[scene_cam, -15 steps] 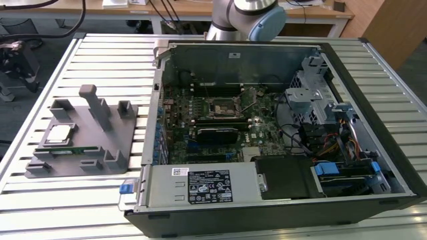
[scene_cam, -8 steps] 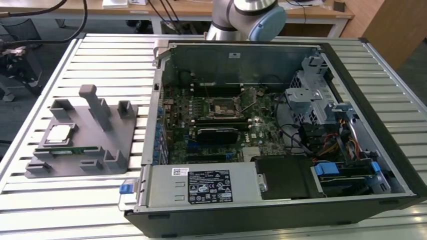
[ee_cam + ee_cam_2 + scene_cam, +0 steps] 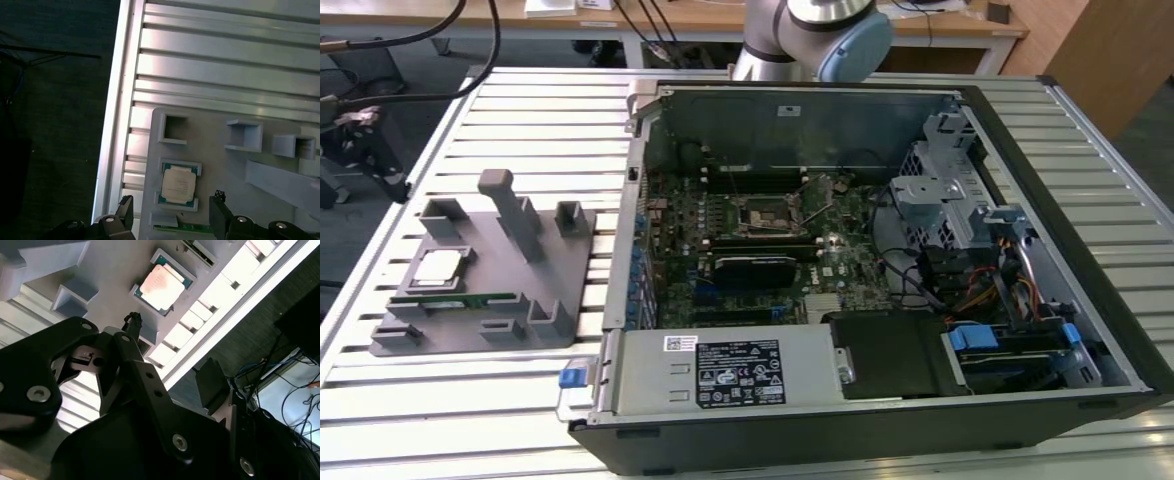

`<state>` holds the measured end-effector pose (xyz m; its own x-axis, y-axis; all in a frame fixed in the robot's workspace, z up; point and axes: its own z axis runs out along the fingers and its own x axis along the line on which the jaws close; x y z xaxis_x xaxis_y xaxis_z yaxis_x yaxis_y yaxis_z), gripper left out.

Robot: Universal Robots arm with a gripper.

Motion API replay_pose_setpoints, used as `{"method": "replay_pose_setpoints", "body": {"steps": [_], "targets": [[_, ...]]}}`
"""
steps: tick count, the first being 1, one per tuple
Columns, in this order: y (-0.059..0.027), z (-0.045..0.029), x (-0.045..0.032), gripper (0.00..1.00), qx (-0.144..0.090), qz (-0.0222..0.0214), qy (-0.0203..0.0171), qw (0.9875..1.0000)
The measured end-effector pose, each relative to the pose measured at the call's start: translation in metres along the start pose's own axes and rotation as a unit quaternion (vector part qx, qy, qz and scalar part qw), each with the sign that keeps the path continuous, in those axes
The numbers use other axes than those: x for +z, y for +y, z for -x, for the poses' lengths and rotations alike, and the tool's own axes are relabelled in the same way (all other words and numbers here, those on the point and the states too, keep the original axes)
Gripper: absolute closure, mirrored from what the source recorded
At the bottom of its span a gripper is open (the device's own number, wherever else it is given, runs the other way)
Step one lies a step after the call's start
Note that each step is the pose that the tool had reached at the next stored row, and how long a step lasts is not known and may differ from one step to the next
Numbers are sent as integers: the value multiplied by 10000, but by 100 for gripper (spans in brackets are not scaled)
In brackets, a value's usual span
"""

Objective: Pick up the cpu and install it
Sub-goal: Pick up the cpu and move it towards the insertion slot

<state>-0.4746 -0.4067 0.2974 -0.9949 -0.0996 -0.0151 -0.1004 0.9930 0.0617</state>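
The cpu is a small square chip with a pale silver top, lying flat in a recess of the grey fixture plate at the exterior view's left. Both wrist views look down on the cpu. My gripper hangs above it, open, with a black fingertip off either side of the chip and nothing held. The open computer case lies to the right, and its motherboard socket sits near the middle.
A long green memory stick lies on the fixture beside the cpu. Grey fixture posts stand up around it. The slatted metal table ends close to the fixture, with dark floor beyond. The arm's base stands behind the case.
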Motion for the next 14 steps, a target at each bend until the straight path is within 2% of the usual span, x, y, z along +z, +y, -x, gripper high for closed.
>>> {"method": "replay_pose_setpoints", "body": {"steps": [4, 7, 8, 10, 14], "targets": [[-6, 49, 9, 29, 39, -163, 25, 9999], [-8, 58, 12, 29, 42, -355, 44, 9993], [-8, 58, 16, 29, 42, -397, 48, 9992], [-9, 58, 30, 29, 42, -450, 55, 9990], [-14, 57, 59, 29, 41, -525, 67, 9986]]}}
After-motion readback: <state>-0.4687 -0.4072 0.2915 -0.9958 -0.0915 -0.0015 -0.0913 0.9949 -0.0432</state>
